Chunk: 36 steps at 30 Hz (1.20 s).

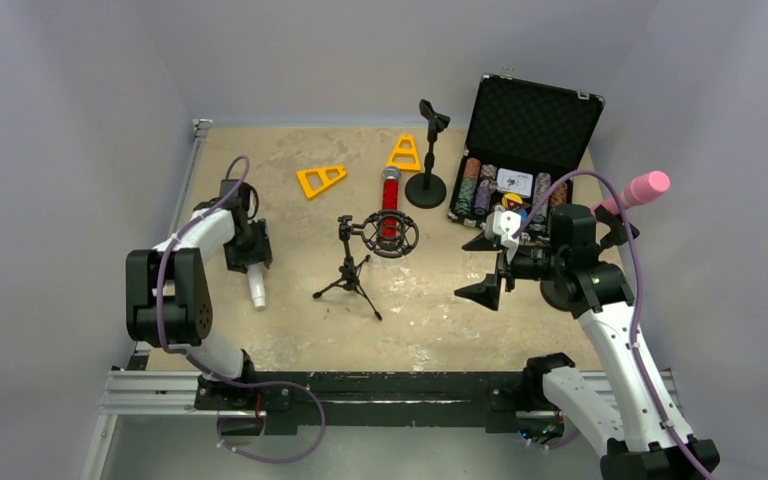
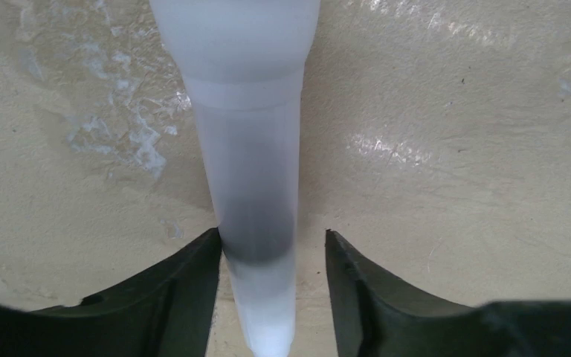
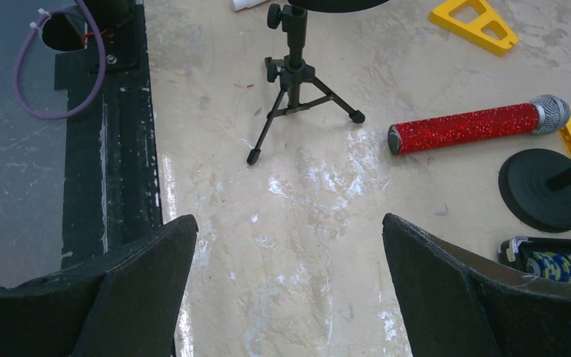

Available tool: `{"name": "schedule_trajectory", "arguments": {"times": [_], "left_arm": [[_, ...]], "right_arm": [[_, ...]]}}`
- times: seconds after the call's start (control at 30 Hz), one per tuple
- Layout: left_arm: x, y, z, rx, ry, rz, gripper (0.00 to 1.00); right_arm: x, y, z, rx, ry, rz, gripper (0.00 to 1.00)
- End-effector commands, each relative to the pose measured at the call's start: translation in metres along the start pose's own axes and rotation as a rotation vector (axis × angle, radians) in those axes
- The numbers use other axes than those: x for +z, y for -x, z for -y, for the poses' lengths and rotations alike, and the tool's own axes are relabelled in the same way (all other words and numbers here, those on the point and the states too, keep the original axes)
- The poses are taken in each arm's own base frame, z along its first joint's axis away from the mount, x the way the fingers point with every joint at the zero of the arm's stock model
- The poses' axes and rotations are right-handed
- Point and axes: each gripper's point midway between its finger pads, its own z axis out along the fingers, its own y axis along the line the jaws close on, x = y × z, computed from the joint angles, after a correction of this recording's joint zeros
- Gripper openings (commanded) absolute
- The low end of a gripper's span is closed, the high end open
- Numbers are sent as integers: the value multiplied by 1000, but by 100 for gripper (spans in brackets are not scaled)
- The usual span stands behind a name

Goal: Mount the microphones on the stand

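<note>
Left wrist view: left end effector (image 2: 271, 242) low at the surface (image 1: 430, 330), jaws roughly half open and straddling the narrow tail of the white microphone (image 2: 247, 163). One finger (image 2: 186, 290) against the handle, a sliver of bare surface between the handle and the other finger, so nothing clamped yet. Grip set low on the taper, probably to leave the thicker body free for a holder. In the top view, same microphone flat at centre left, near the surface's left edge and roughly parallel to it (little room toward the wall, ample bare room toward the middle). Right of centre: right end effector (image 3: 288, 223) well above the surface, jaws spread wide and empty, apparently parked clear of the stands. Tripod stand (image 1: 352, 278) at centre with its ring mount (image 1: 392, 233). Glittery red microphone (image 3: 461, 128) flat just behind that ring, silver head toward the round-base stand (image 1: 427, 186) and a yellow triangle (image 1: 404, 153). Pink microphone (image 1: 643, 187) at the far right, past the open chip case (image 1: 535, 120), seen against the wall; support not discernible. Neither stand loaded yet. Widest open lane: right of the tripod in the top view, between its legs and the chip case's side of the surface.
</note>
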Motion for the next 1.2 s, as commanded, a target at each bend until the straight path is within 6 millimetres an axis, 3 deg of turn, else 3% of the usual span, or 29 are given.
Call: {"name": "schedule_trajectory", "arguments": {"times": [0.0,0.1,0.4,0.6,0.7,0.87,1.17], "left_arm": [[3,8,2,-20,-7,-40,54],[6,7,4,-16,-11,-57,40],[12,6,8,0,-36,-94,33],[6,8,18,20,-99,-89,0],[-8,16,22,28,-134,-27,0],[-49,33,45,51,-291,159,0],[-120,38,74,147,-508,444,0]], "right_arm": [[-4,15,-4,-48,11,34,98],[-4,15,-4,-49,9,34,98],[-4,14,-4,-46,7,29,98],[-4,13,-3,-43,7,27,98],[-3,13,-3,-42,7,26,98],[-2,11,-2,-31,9,24,98],[0,5,3,-17,3,9,98]]}}
